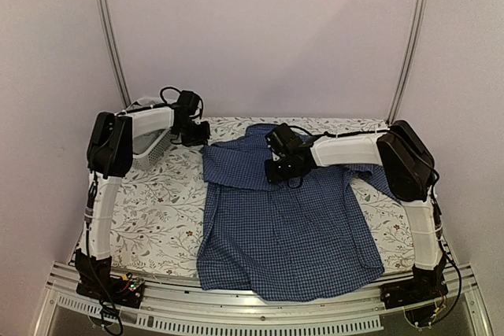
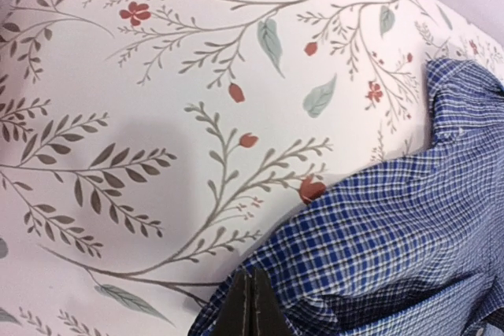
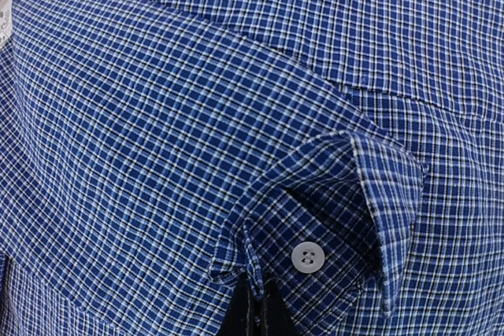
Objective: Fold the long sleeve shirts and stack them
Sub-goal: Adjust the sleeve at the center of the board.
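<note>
Top external: basket [image 1: 150,152] near blue shirt [image 1: 283,226]

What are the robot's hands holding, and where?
Both pinch the blue shirt: the left hand at its edge, the right hand beside a white button.

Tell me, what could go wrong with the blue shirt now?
The right pincer seems to pinch just a small fold near the button of the blue checked shirt, so it might slip free. The hem reaches past the near edge of the floral tablecloth, so a tug that way might drag it off.
</note>
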